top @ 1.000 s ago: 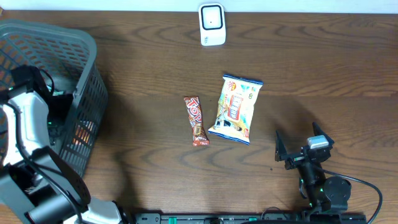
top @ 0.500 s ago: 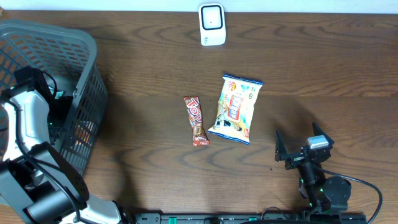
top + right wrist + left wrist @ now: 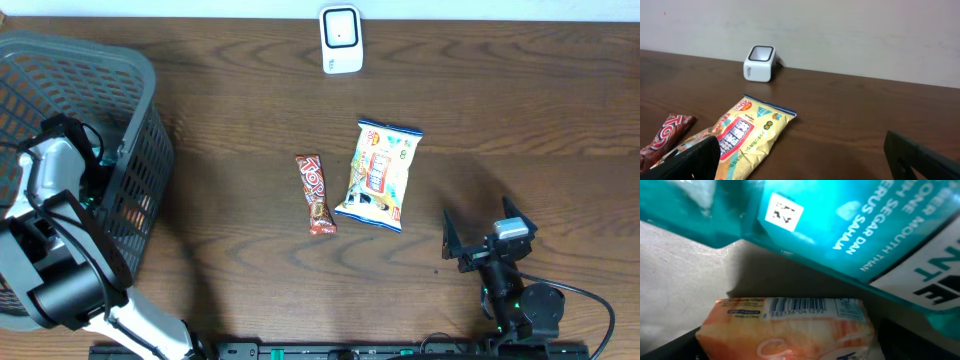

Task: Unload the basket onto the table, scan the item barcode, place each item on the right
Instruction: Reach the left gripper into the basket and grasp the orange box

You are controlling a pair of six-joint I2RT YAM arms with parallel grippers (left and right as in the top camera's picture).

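Down inside the grey basket [image 3: 100,70], my left gripper [image 3: 785,345] is open, its dark fingers on either side of an orange-and-white pack [image 3: 790,325]. The barcode [image 3: 797,305] on the pack's top edge faces the camera. A teal package [image 3: 840,225] lies just above it. In the overhead view the left arm [image 3: 55,160] shows, bent over the basket's rim. The white scanner [image 3: 340,40] [image 3: 759,63] stands at the table's far edge. My right gripper [image 3: 480,228] [image 3: 805,160] rests open at the front right, with nothing between its fingers.
A yellow snack bag [image 3: 380,175] [image 3: 747,135] and a brown chocolate bar [image 3: 316,193] [image 3: 667,132] lie side by side in the middle of the wooden table, left of and beyond the right gripper. The basket fills the left end.
The left arm has shifted inside the basket, its wrist now a little lower and further right. The right arm and the items on the table have not moved.
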